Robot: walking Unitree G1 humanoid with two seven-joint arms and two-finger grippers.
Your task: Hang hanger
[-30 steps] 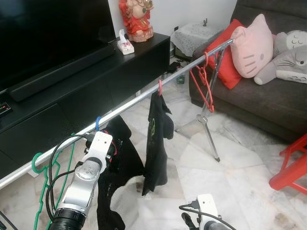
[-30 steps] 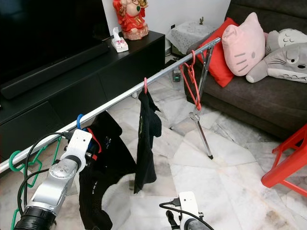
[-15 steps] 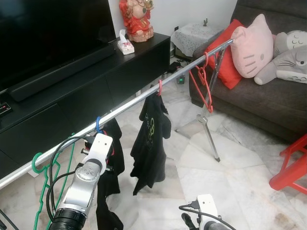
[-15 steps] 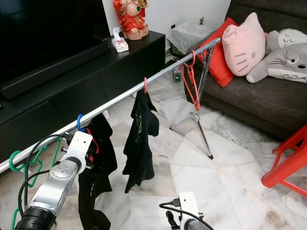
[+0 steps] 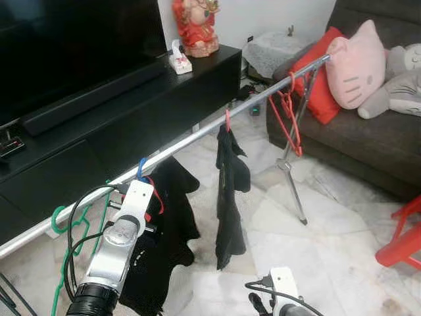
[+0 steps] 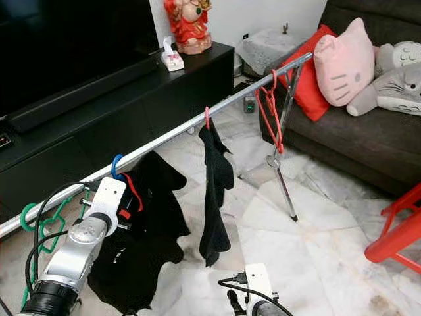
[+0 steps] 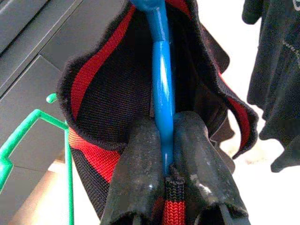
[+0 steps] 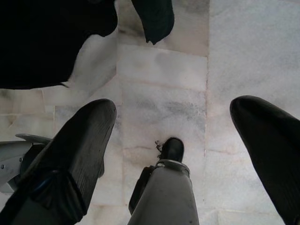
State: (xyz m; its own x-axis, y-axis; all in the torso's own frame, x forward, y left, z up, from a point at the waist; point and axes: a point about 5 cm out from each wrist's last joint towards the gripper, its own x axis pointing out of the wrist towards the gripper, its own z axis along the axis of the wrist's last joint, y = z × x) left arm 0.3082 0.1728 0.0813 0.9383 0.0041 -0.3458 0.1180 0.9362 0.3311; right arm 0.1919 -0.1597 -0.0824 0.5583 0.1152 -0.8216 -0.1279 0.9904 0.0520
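A blue hanger [image 7: 161, 70] carries a black garment with red trim [image 5: 164, 230], and its hook [image 5: 141, 166] sits over the silver rail [image 5: 191, 138]. My left gripper [image 7: 164, 140] is shut on the hanger's neck, just below the rail. Further along the rail, a second black garment [image 5: 230, 191] hangs on a pink hanger [image 5: 227, 120]. Empty red hangers [image 5: 290, 115] hang near the rail's far end, and a green hanger [image 5: 71, 227] near its close end. My right gripper [image 8: 173, 110] hangs low over the marble floor, open and holding nothing.
A black TV console [image 5: 112, 112] runs behind the rail, with a red figurine [image 5: 197, 26] on it. The rail's tripod leg [image 5: 295, 187] stands on the floor. A dark sofa [image 5: 368, 138] with cushions is at the right, and a red stool [image 5: 402, 230] lower right.
The camera has shifted slightly. Both black garments swung and bunched half a second ago and are still swinging. My left gripper stays shut on the blue hanger at the rail.
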